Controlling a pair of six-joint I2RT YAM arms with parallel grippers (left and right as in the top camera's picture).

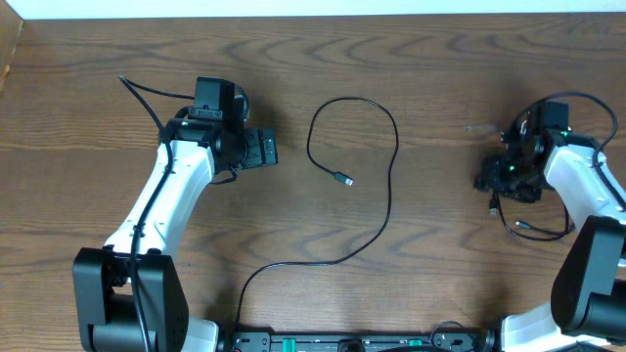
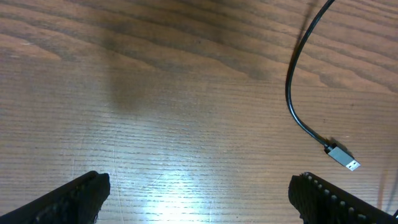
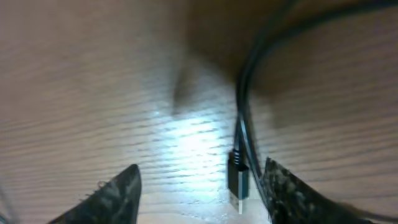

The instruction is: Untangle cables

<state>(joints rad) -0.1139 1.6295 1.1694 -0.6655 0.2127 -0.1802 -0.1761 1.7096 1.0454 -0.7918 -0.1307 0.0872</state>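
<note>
Wooden table [image 1: 440, 59], two arms, two cables that I can count from here.

Long black cable [image 1: 391, 186]: lies mid-table and curls into an open loop at 12 o'clock. Its tail runs down to 6 o'clock at the near edge. Its USB plug [image 2: 344, 158] rests free inside the loop, crossing nothing, so this one looks already laid out.

Left gripper [image 2: 199, 198]: at 9 o'clock of that loop, jaws spread wide and nothing between them. It is well up over bare wood with the plug just off to its 2 o'clock. Probably parked there, or lined up to take that end.

Second black cable [image 1: 548, 233]: bunched at 3 o'clock of the table, right under the right arm.

Right gripper [image 3: 200, 190]: down over this cable, fingers partway apart and straddling one of its connector plugs [image 3: 237, 180]. The plug sits close to one finger with a clear gap to the other, so it is not pinched yet. Looks placed for a grab to drag the end clear.

The wrist view shows two strands side by side above that plug. Can't tell whether that is one cord doubled over or two.

Count: 2 black cables, 3 plugs visible, 2 grippers. No white cord that I can make out.
</note>
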